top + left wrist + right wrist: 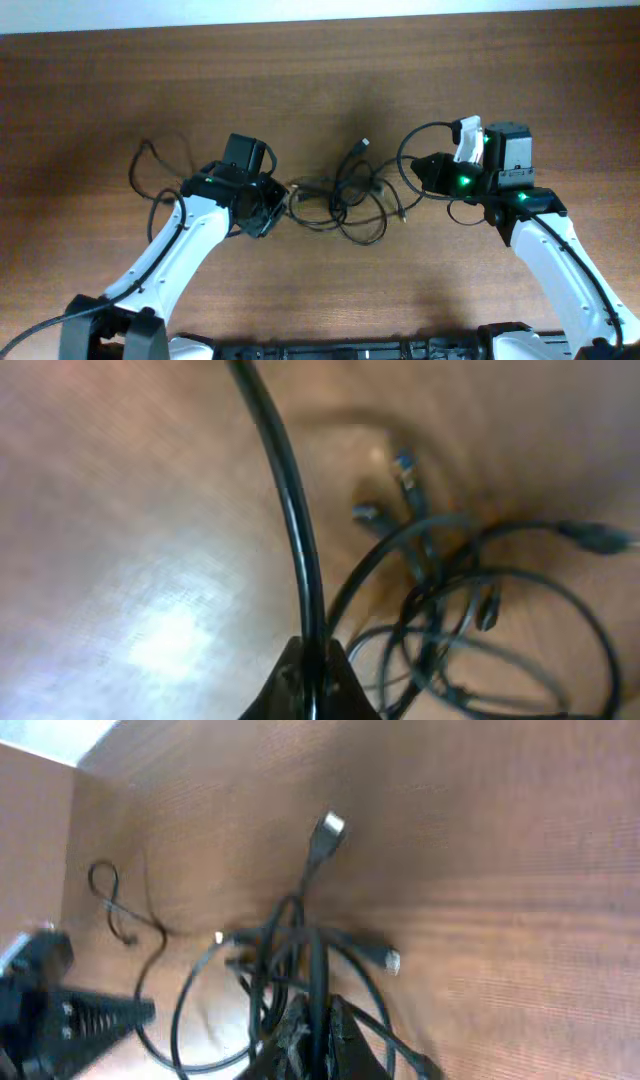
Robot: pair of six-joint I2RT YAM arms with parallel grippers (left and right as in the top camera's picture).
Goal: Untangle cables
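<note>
Cables (345,195) lie in a knotted black bundle near the middle of the brown wooden table (320,70), between the two hands, with loops overlapping one another and spreading toward the near edge. One plug end (363,145) sticks out of the knot toward the far side of the table, and the right wrist view shows it as a dark plug with a pale metal tip (328,825). A second, shorter plug (385,958) lies just beside the loops. The left hand (268,205) sits at the left edge of the bundle; in its own view its fingers are pressed together on a single black strand (310,660), which rises away from them in a curve while the rest of the tangle lies to the right, blurred, with two small plugs (405,465) showing. The right hand (420,172) is at the right edge of the bundle, fingers likewise pinching one strand (315,1015) that runs up into the knot. A thin cord (148,170) from the knot lies in loose curls on the table well left of the bundle, beyond the left arm.
</note>
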